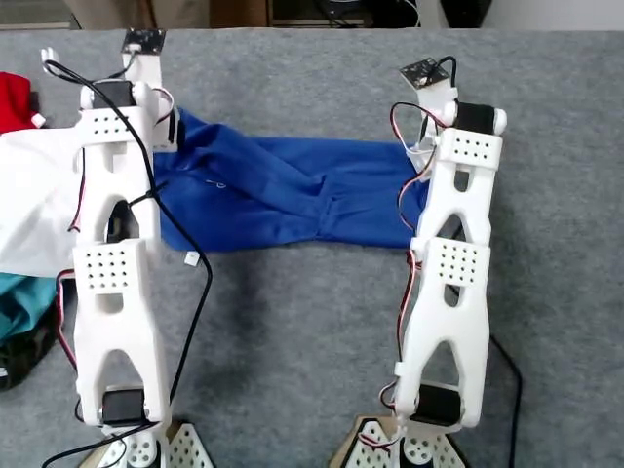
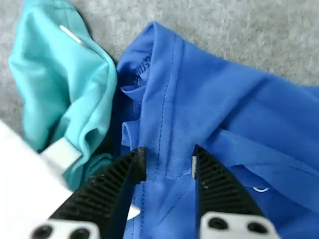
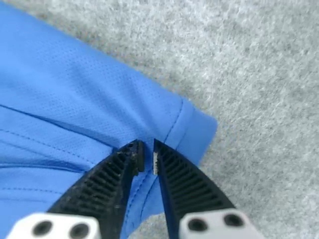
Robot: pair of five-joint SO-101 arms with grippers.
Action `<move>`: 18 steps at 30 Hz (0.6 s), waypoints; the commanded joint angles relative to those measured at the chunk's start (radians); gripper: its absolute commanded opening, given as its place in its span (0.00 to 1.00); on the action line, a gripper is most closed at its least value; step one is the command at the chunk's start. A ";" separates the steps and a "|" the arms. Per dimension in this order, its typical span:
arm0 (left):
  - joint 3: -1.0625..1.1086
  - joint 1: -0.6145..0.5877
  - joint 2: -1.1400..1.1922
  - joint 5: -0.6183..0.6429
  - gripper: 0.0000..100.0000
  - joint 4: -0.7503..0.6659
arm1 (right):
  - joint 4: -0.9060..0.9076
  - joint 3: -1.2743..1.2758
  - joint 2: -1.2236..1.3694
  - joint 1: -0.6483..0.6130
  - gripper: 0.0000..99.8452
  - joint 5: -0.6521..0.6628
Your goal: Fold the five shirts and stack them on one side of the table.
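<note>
- Fabric of the blue shirt point(image 1: 292, 195) lies crosswise on the grey table point(image 1: 312, 351), rumpled and folded along its length, spanning the space between the two arms.
- At the shirt's left end, the left gripper point(image 2: 168, 167) sits low over the cloth near a stitched seam. Its black ribbed jaws stand apart, with blue fabric showing in the gap between them.
- At the opposite end, the right gripper point(image 3: 148, 154) is at the hemmed corner of the blue shirt point(image 3: 75, 99). Its jaws are pinched nearly together on the hem, close to where the cloth meets bare table.
- A teal shirt point(image 2: 60, 84) lies bunched just beside the blue shirt point(image 2: 224, 114), touching its edge.
- Along the table's left side, a white shirt point(image 1: 39, 205) is spread out, with a red shirt point(image 1: 15, 97) beyond it.
</note>
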 commanded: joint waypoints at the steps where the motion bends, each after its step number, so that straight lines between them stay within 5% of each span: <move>1: -0.049 -0.017 0.013 -0.029 0.16 -0.003 | -0.021 -0.045 -0.005 0.018 0.06 0.012; 8: -0.051 -0.018 0.048 -0.066 0.16 0.000 | -0.021 -0.045 -0.005 0.018 0.06 0.012; 13: -0.098 -0.011 0.051 -0.066 0.02 0.005 | -0.021 -0.045 -0.005 0.018 0.06 0.012; 18: -0.153 -0.009 0.054 -0.064 0.02 0.006 | -0.021 -0.045 -0.005 0.018 0.06 0.012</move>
